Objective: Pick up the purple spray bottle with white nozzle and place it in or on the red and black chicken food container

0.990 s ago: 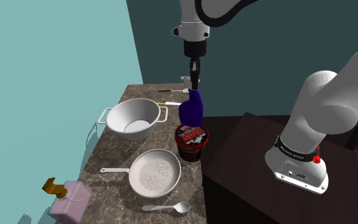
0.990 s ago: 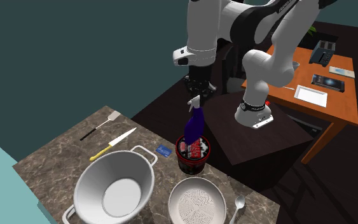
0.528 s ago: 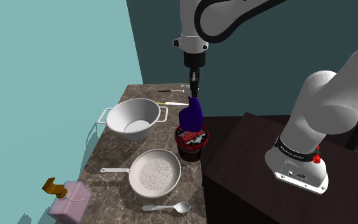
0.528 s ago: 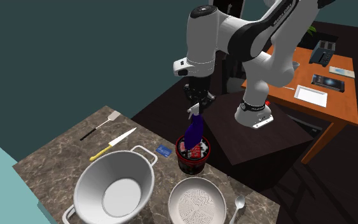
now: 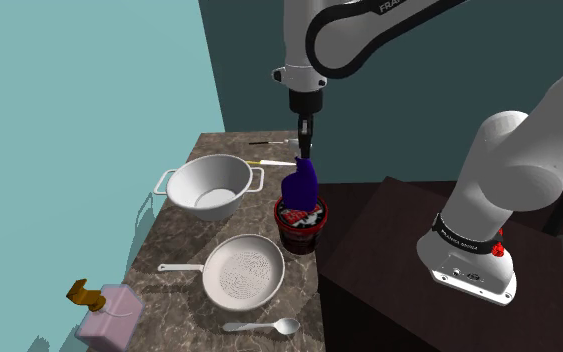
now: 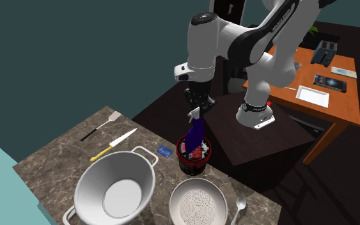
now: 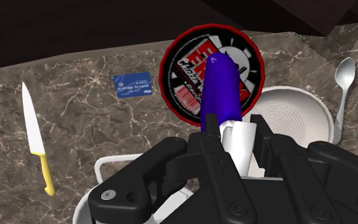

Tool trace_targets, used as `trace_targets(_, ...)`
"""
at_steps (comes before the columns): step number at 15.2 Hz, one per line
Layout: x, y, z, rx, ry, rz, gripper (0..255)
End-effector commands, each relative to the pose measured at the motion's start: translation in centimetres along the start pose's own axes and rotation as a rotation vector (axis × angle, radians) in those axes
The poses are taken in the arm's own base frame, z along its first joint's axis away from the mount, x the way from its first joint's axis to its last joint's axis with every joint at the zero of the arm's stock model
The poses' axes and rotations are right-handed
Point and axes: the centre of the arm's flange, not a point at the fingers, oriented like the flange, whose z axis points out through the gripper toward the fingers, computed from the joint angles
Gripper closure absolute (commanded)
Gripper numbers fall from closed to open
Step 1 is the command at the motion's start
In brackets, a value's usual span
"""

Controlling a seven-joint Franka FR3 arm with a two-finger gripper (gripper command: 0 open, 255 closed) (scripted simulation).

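Note:
The purple spray bottle hangs upright by its white nozzle, its base resting on or just inside the top of the red and black chicken food container. My gripper is straight above and shut on the nozzle. In the second exterior view the gripper holds the bottle over the container. Seen from the wrist, the bottle body points down onto the container's printed lid, with the gripper around the nozzle.
A white two-handled bowl and a white strainer sit on the marble counter close beside the container. A spoon, a blue card, a yellow-handled knife, a spatula and a pink soap dispenser lie around. The dark stand borders the counter.
The gripper has come down with the bottle. The bottle's base has dropped from just above the container to its top.

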Motion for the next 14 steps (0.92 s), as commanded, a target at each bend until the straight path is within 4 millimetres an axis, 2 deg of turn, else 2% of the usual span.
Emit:
trace_targets(1,0.0,0.0,0.1,0.001,-0.003,0.000,255)
trace_targets(2,0.0,0.0,0.1,0.001,-0.003,0.000,255)
trace_targets(3,-0.1,0.0,0.2,0.001,-0.003,0.000,0)
trace_targets(8,0.0,0.0,0.1,0.001,-0.003,0.000,0)
trace_targets(12,0.0,0.0,-4.9,0.001,-0.003,0.000,0)
trace_targets(14,0.0,0.0,-4.9,0.001,-0.003,0.000,0)
